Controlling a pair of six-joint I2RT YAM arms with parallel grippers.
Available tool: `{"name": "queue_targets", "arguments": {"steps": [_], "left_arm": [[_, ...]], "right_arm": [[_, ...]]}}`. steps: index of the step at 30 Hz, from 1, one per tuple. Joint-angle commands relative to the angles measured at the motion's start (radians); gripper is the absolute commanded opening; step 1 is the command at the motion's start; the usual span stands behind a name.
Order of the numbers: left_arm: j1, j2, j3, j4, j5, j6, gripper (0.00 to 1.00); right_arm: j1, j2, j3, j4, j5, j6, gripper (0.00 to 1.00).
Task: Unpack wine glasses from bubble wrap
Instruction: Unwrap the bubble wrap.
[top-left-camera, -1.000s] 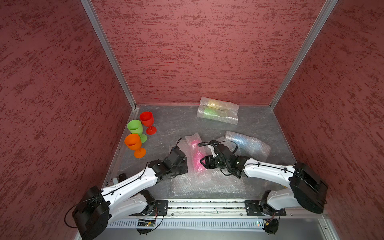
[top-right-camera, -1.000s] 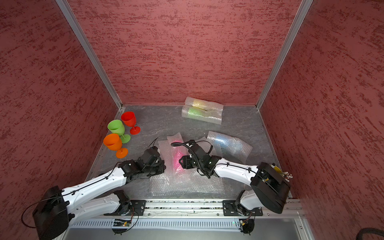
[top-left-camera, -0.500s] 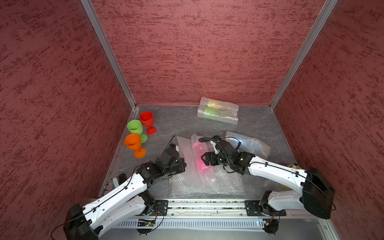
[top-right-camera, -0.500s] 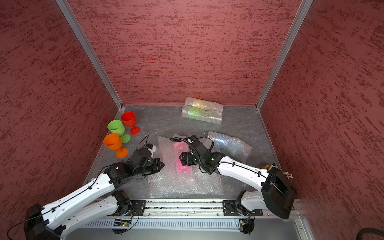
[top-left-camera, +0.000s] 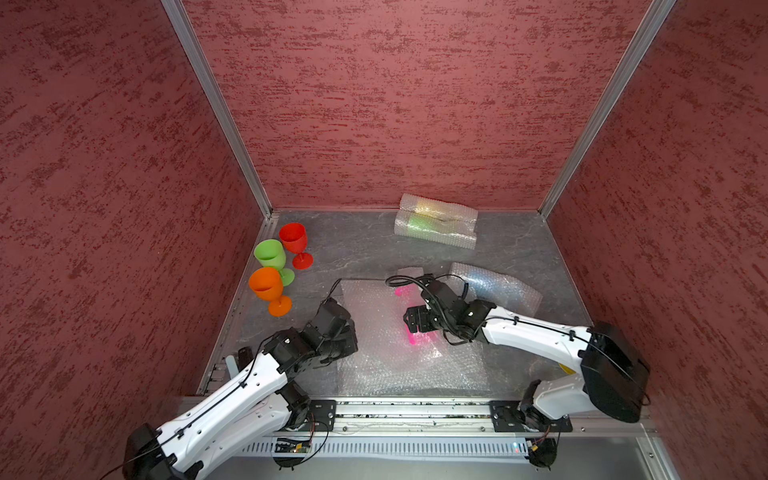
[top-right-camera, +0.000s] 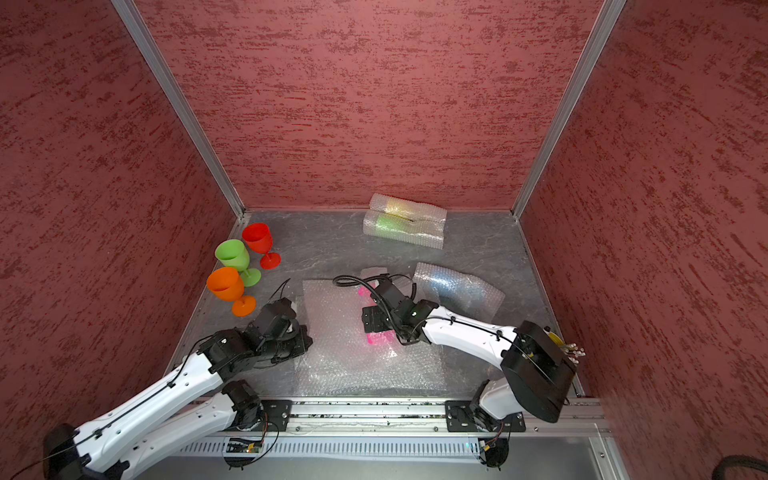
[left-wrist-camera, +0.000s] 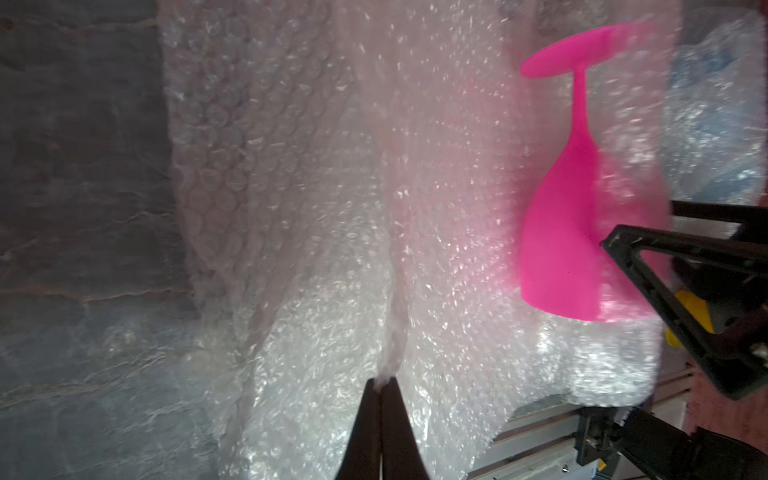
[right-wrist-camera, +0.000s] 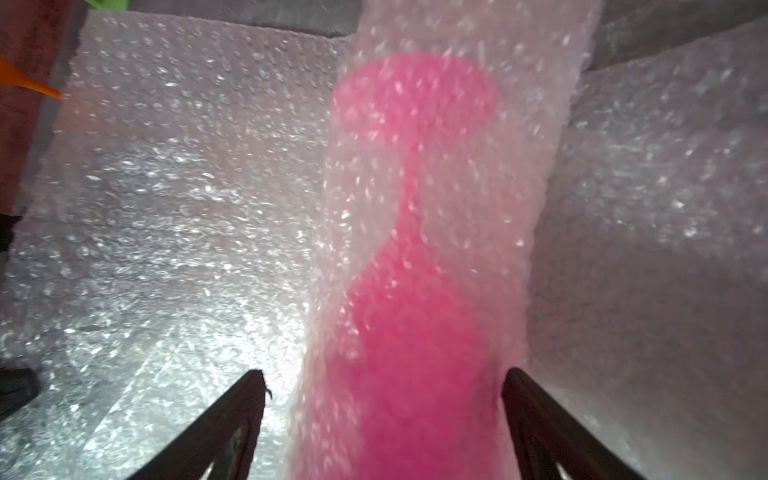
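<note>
A pink wine glass (left-wrist-camera: 573, 232) lies on its side on a spread sheet of bubble wrap (top-left-camera: 374, 353) at mid-table. Wrap still covers its right side, seen in the right wrist view (right-wrist-camera: 415, 291). My left gripper (left-wrist-camera: 381, 380) is shut on a pinched edge of that bubble wrap (left-wrist-camera: 332, 208), left of the glass. My right gripper (right-wrist-camera: 384, 374) is open, with one finger on each side of the covered bowl. Red (top-left-camera: 294, 239), green (top-left-camera: 270, 255) and orange (top-left-camera: 266, 284) glasses stand bare at the left.
Two wrapped sleeves (top-left-camera: 434, 226) lie against the back wall, showing yellow and green inside. Another sleeve (top-left-camera: 494, 286) with blue inside lies just behind my right arm. A yellow cup of utensils (top-right-camera: 557, 336) stands at the right edge. Red walls close three sides.
My left gripper has drawn the wrap's edge left and toward the front, flattening the sheet and baring one side of the pink glass. My right gripper's jaws have spread wider.
</note>
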Motion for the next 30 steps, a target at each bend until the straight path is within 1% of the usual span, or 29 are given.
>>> {"name": "queue_targets", "arguments": {"steps": [1,4,7,11,16,21,25,27,30], "left_arm": [[0.007,0.039,-0.014,-0.011,-0.049,-0.014,0.0],[0.007,0.066,-0.027,0.019,-0.059,-0.016,0.0],[0.007,0.068,-0.019,0.019,-0.072,-0.019,0.0],[0.012,0.043,0.011,-0.017,-0.103,-0.015,0.0],[0.016,0.016,0.047,-0.06,-0.108,-0.016,0.0],[0.016,-0.031,0.068,-0.125,-0.114,-0.025,0.0],[0.018,-0.064,0.08,-0.177,-0.13,-0.037,0.0],[0.017,-0.072,0.061,-0.17,-0.124,-0.055,0.0],[0.018,-0.057,0.021,-0.144,-0.129,-0.09,0.0]], "right_arm": [[-0.004,0.065,0.041,-0.041,0.084,-0.045,0.92],[-0.005,0.095,0.041,-0.021,0.088,-0.055,0.91],[-0.005,0.097,0.039,0.002,0.072,-0.04,0.83],[-0.005,0.049,0.023,0.013,0.062,-0.002,0.74],[-0.005,-0.04,0.002,0.014,0.055,0.049,0.69],[-0.005,-0.118,-0.043,0.046,0.008,0.111,0.68],[-0.006,-0.132,-0.088,0.09,-0.044,0.148,0.69],[-0.006,-0.129,-0.11,0.107,-0.042,0.155,0.7],[-0.011,-0.11,-0.135,0.112,-0.002,0.147,0.73]]}}
